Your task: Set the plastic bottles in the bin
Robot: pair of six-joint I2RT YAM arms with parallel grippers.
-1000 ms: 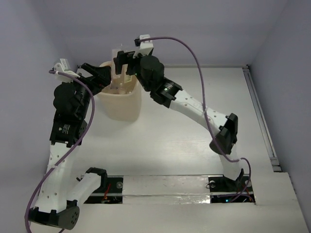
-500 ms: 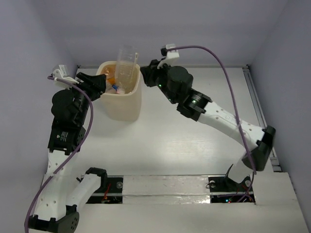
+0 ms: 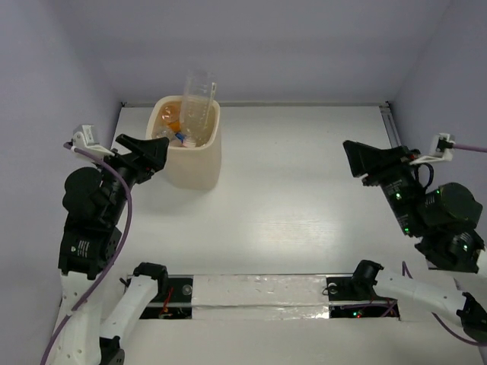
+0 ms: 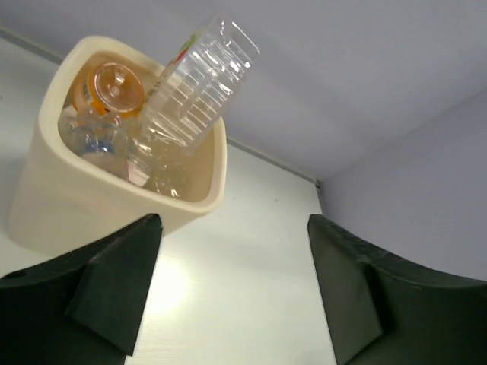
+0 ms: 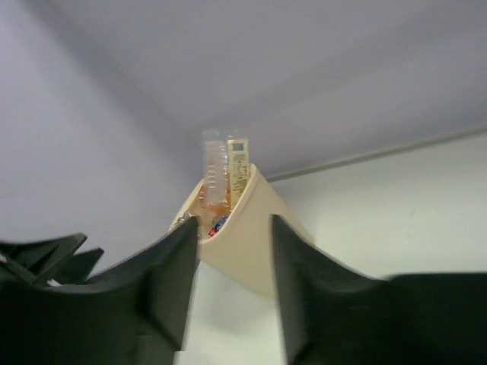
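Note:
The cream bin (image 3: 199,163) stands at the back left of the table. Several plastic bottles lie inside it. A tall clear ribbed bottle (image 3: 199,97) sticks up out of its mouth, leaning on the right rim. An orange bottle (image 3: 170,116) lies at the back left inside. My left gripper (image 3: 157,156) is open and empty, just left of the bin. My right gripper (image 3: 352,160) is open and empty, far to the right of it. The left wrist view shows the bin (image 4: 84,217), clear bottle (image 4: 196,93) and orange bottle (image 4: 114,86) beyond the gripper (image 4: 232,228). The right wrist view shows the bin (image 5: 245,251) between its fingers.
A raised rail (image 3: 396,137) runs along the table's right edge. The grey back wall stands close behind the bin. In the right wrist view my left gripper (image 5: 46,255) shows at the lower left.
My right arm has drawn back from over the bin to the far right, leaving the clear bottle standing in the bin. My left gripper has backed off slightly toward the front.

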